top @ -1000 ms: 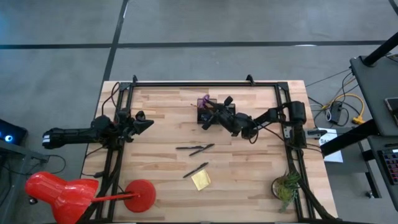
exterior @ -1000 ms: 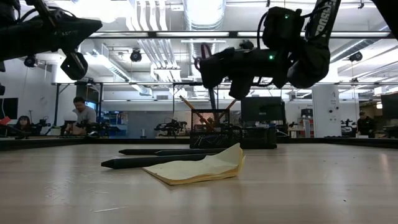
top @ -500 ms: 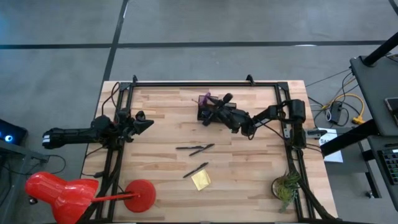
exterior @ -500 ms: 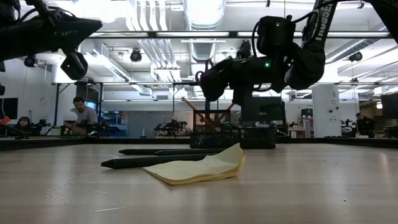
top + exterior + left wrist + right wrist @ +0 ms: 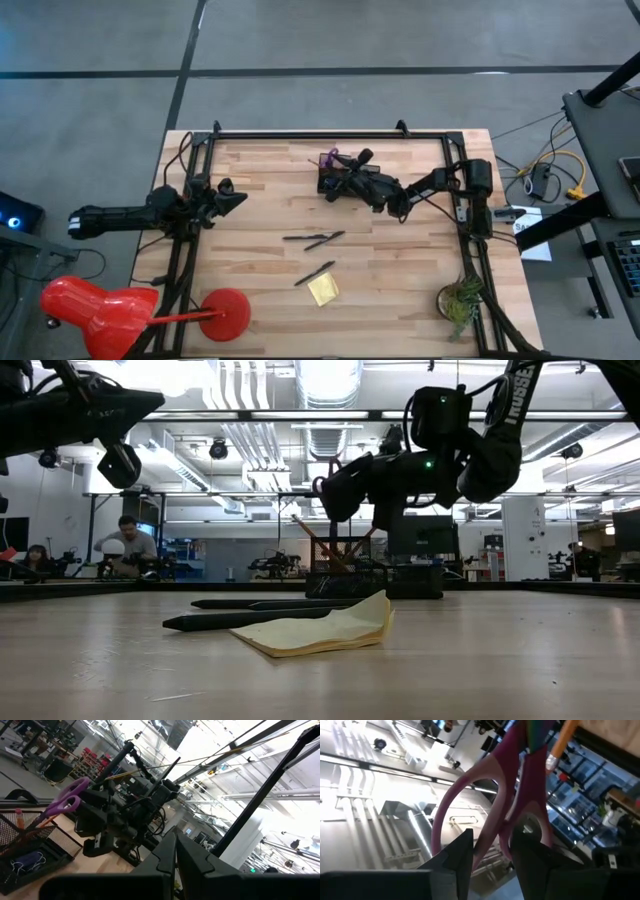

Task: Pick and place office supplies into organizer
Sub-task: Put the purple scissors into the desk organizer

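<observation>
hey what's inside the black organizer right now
The purple-handled scissors stand handles up in the mesh organizer, along with an orange pencil. The right gripper hovers over the organizer and covers part of it, but a dark blue-purple item with a white cord can be seen in its open tray.

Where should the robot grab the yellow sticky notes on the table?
Probably by the raised edge of the yellow sticky-note pad. The low view shows one side curling up off the table, so a finger could slip beneath it there. Come down from above, at the side away from the pen lying close by.
</observation>
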Available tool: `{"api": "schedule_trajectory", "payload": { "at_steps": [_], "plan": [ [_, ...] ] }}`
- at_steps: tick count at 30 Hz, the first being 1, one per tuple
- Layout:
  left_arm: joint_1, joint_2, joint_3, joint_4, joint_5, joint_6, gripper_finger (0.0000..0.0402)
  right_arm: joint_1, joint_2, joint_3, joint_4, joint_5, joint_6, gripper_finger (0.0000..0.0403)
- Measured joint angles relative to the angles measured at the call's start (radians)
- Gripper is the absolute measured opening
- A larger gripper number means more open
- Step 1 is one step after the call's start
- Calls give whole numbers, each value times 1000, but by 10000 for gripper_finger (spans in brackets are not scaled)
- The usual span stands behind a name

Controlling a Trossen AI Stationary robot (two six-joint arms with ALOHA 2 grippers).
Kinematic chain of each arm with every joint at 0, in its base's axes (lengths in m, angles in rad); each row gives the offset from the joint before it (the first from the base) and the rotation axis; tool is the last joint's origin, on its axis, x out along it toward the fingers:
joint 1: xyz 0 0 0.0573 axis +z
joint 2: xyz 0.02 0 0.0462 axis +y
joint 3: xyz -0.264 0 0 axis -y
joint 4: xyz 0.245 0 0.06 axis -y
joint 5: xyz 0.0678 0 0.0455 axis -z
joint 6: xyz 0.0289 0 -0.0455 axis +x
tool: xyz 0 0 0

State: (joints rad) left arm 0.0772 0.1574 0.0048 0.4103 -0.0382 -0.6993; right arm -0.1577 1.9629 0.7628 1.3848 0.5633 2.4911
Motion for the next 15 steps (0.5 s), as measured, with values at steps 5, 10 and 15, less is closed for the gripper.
{"api": "schedule_trajectory", "payload": {
  "at_steps": [5,10,15],
  "plan": [
    [0,-1,0,0,0,0,0,-5,0,0,-11,-22,8,118],
    [0,0,0,0,0,0,0,-4,0,0,-13,-23,-2,118],
    [0,-1,0,0,0,0,0,-4,-2,0,-13,-21,-26,119]
  ]
}}
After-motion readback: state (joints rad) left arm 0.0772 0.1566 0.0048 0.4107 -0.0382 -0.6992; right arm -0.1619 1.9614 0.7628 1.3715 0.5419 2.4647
